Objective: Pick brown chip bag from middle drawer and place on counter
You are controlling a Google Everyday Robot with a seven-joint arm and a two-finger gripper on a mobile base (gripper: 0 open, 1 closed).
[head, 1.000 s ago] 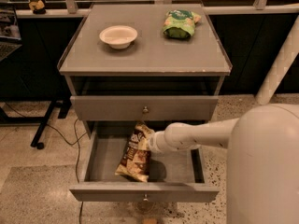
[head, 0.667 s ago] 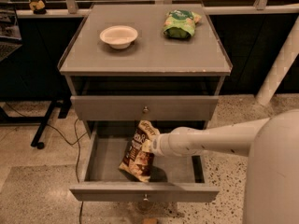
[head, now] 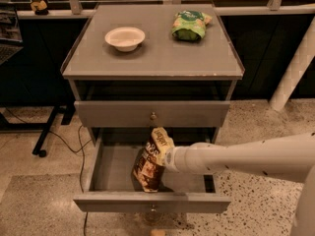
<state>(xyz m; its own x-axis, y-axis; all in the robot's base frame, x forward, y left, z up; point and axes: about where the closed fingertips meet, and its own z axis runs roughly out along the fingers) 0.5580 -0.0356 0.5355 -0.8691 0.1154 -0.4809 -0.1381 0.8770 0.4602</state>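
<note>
Single arm (head: 236,156) reached in from the right, low, across the open middle drawer (head: 114,173). Gripper (head: 168,159) sat at the arm's tip, over the drawer's middle and pressed against the right side of the brown chip bag (head: 150,162). It was closed on the bag.

The bag stood on end, leaning a little. Its top corner was up near the lower edge of the closed drawer front (head: 152,113) above, and its bottom end was down near the pulled-out drawer's front wall. A loose crinkly bag would hardly stand like that alone, so it was probably being carried by the arm. Whether the lower end touched the drawer floor was not clear.

The drawer was pulled well out, which gave the arm room to come in from the side under the drawer above.

Counter (head: 147,60) held a white bowl (head: 125,37) at back left and a green snack bag (head: 189,24) at back right. The front half looked the likely place to set the bag down.

Judgement: pick underway or just made, placing not yet done. The bag must be drawn forward before rising, or its top may catch on the drawer front overhead.
</note>
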